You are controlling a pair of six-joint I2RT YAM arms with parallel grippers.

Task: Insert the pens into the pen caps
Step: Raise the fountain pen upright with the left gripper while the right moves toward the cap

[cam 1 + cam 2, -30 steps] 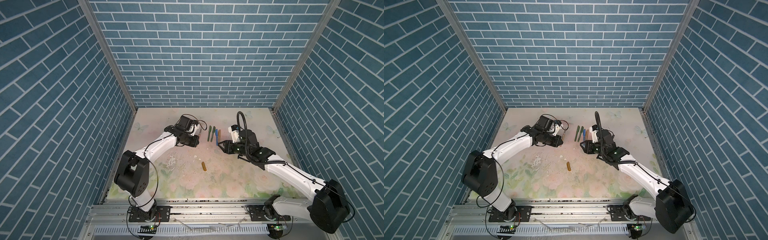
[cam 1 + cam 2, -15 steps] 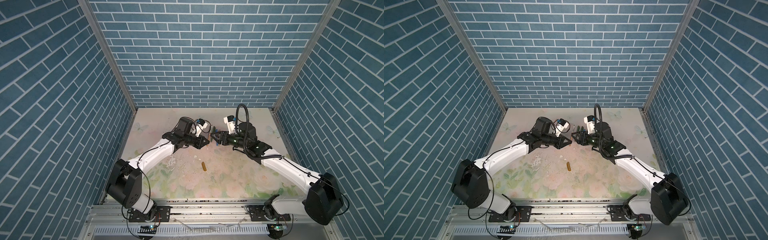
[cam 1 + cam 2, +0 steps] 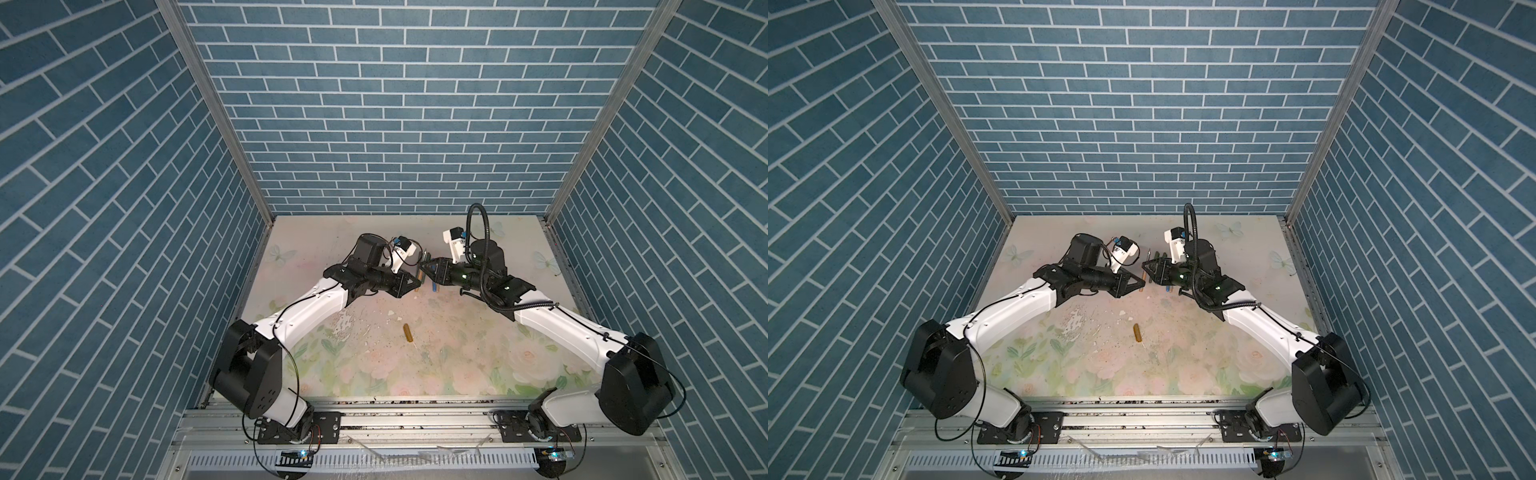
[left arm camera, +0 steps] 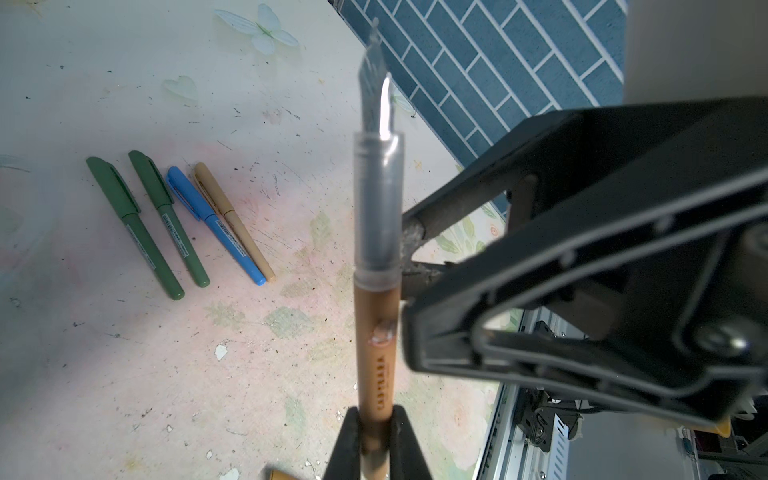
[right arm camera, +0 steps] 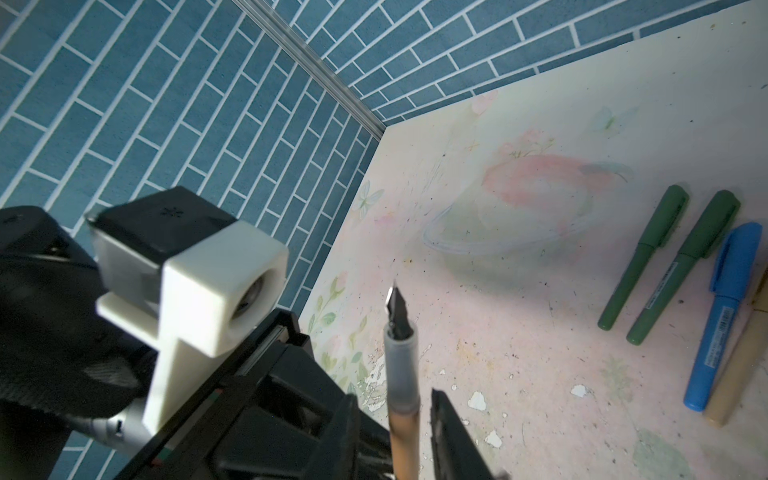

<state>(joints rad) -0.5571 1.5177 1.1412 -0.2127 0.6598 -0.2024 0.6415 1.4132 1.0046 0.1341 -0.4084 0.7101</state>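
The surface (image 3: 457, 365) looks as it did a second ago; what has changed is my two arms. Back then they stood parted, one on each side of the pen row. Now both have swung inward, and in both top views their hands meet tip to tip above that row.

The left hand (image 4: 376, 436) is pinching the tail end of the uncapped brown pen (image 4: 376, 324), lifted off the surface with its nib bare. The right hand (image 5: 401, 419) has come in around the same pen. Its fingers sit on either side of the barrel with a sliver of gap showing, so it is spread rather than gripping.

The four capped pens (image 4: 216, 226) lie side by side where they were. The orange cap (image 3: 407, 333) sits alone nearer the front, unmoved.
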